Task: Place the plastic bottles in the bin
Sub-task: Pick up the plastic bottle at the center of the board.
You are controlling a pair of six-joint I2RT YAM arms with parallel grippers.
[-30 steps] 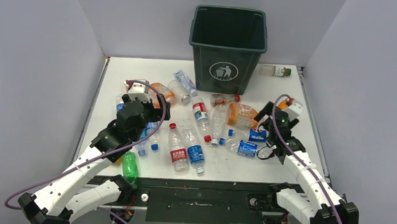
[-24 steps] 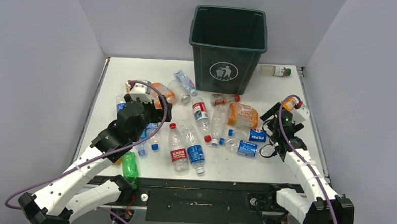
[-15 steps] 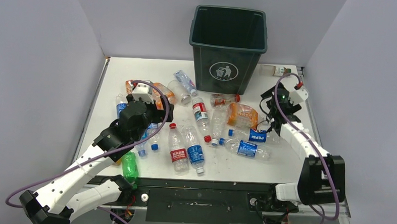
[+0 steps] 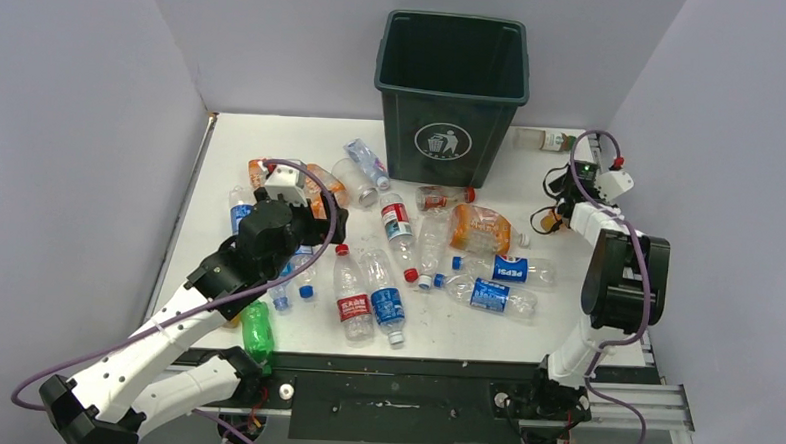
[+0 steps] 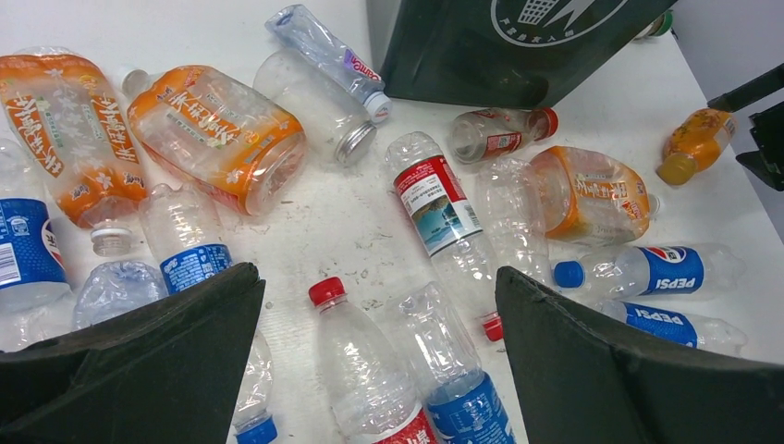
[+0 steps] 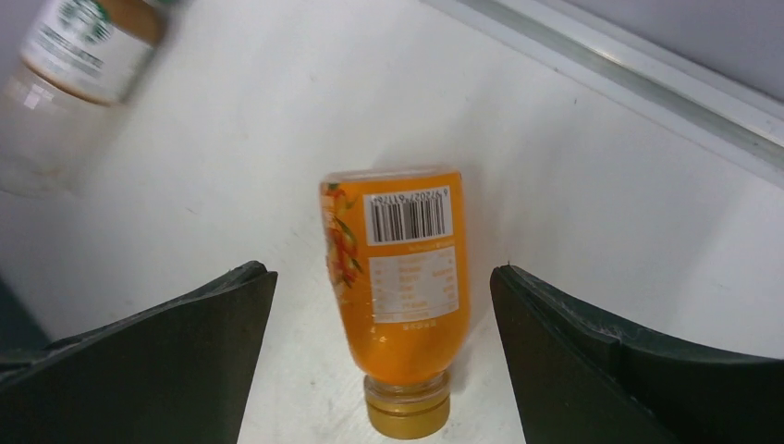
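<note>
While both arms hover, I log: L jaws wide apart, nothing between them, above the plastic bottles (image 4: 396,220) strewn on the counter (image 4: 263,136) near the bin (image 4: 452,84), at the far edge w/ white litter-person logo facing me. One blue-label bottle (image 5: 670,268) reads PEPSI. R jaws wide too, flanking w/o touching a small orange bottle (image 6: 399,287), barcode label up, digits upside down.

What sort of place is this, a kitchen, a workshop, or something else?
Probably a robot test cell: a white table boxed in by plain grey panels, arms bolted at its edge, plastic bottles strewn before a green bin.
</note>
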